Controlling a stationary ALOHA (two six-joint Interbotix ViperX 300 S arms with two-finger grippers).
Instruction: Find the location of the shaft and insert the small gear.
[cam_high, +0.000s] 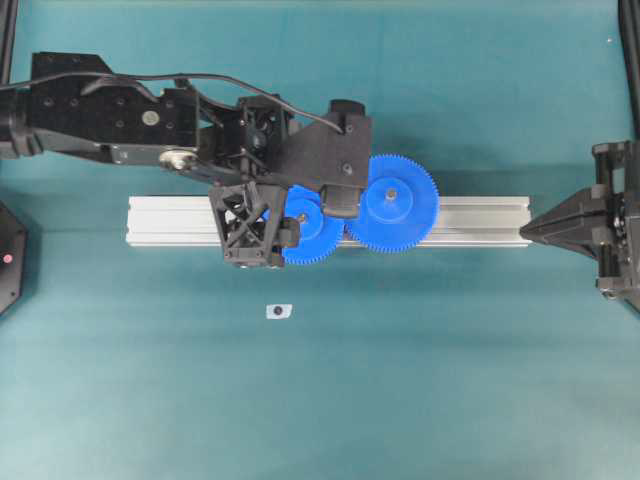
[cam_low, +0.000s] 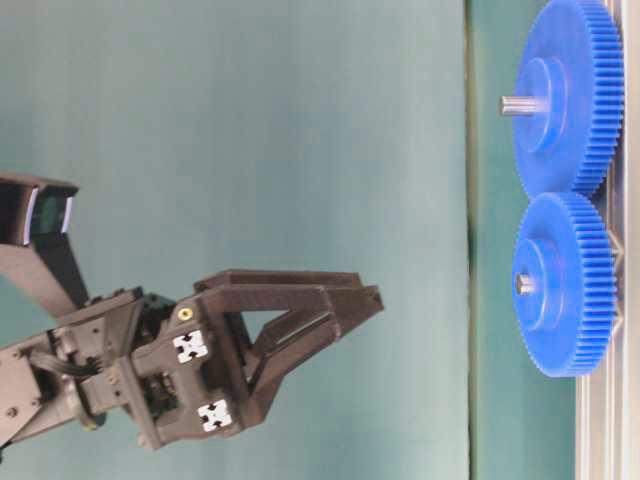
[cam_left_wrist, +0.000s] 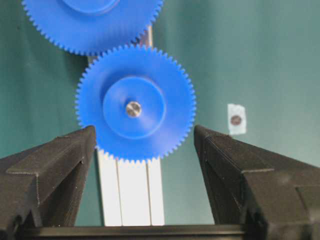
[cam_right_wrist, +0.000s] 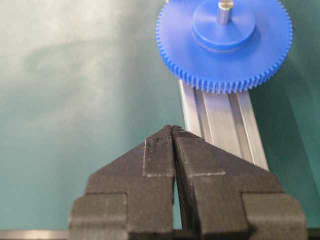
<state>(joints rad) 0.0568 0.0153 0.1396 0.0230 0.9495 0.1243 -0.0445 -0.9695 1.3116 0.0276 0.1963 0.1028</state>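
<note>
Black arms, wedge-shaped black gripper (cam_low: 345, 300) fingers, looping black cable, silver screws

Left arm: reaching in from the left edge of the overhead view toward the middle, wrist pitching downward
Left gripper (cam_left_wrist: 145, 150): standing with jaws spread wide, nothing between the fingers (cam_left_wrist: 55, 165)
Right arm: sitting at the right edge, pointing inward
Right gripper (cam_right_wrist: 172, 131): keeping fingertips pressed together, holding nothing
</note>
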